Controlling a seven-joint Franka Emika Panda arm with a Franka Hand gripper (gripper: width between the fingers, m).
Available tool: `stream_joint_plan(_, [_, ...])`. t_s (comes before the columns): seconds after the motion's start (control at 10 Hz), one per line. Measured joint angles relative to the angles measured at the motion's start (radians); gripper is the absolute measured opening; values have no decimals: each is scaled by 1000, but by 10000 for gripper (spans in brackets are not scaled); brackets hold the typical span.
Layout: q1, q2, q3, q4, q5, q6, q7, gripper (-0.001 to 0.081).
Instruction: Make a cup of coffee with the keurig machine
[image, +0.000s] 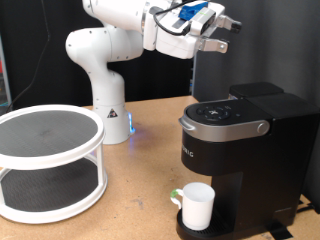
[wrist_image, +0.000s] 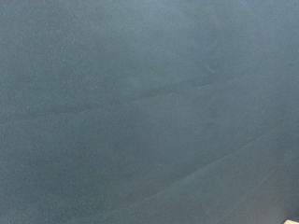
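In the exterior view the black keurig machine stands at the right on the wooden table, its silver-grey lid down. The white cup stands on the round drip tray under the spout, handle toward the view's left. My gripper is high up, above and behind the machine, near the view's top; its fingers point toward the view's right and hold nothing that shows. The wrist view shows only a plain blue-grey surface, with no fingers and no task object in it.
A white two-tier round rack with dark mesh shelves stands at the left. The white robot arm base stands behind it, with a small blue light at its foot. A dark curtain hangs behind the table.
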Motion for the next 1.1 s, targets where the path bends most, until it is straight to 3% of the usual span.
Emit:
stream_joint_plan(0.1, [-1, 0, 0, 0, -54, 0, 6, 803])
stream_joint_plan(0.3, [-11, 1, 5, -11, -383, -20, 100, 803])
stream_joint_plan(0.5, [-39, 2, 16, -20, -728, -104, 239, 803])
stream_joint_plan(0.6, [-56, 2, 20, -20, -833, -139, 275, 803])
stream_joint_plan(0.7, [-55, 2, 20, -20, -820, -136, 269, 803])
stream_joint_plan(1.1, [-77, 2, 46, 10, -1281, -281, 265, 803])
